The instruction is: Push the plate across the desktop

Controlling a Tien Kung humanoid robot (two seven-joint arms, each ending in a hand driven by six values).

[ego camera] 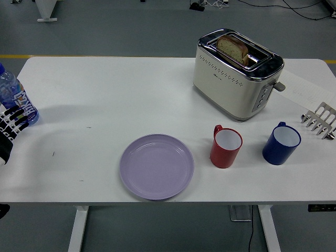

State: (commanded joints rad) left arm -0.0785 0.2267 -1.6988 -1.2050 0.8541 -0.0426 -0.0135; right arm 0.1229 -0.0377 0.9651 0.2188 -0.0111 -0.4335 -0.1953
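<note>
A lilac round plate [156,166] lies flat on the white table [131,89], near its front edge and a little left of centre. My left hand [9,127] shows only at the picture's left edge, black and white fingers stretched out and holding nothing, well to the left of the plate and just in front of a water bottle. No part of my right arm is visible.
A water bottle [13,97] stands at the far left edge. A cream toaster [236,73] with a bread slice [232,49] sits at back right. A red mug [226,146] stands right of the plate, a blue mug [281,143] beyond it, a metal rack [319,121] at the right edge.
</note>
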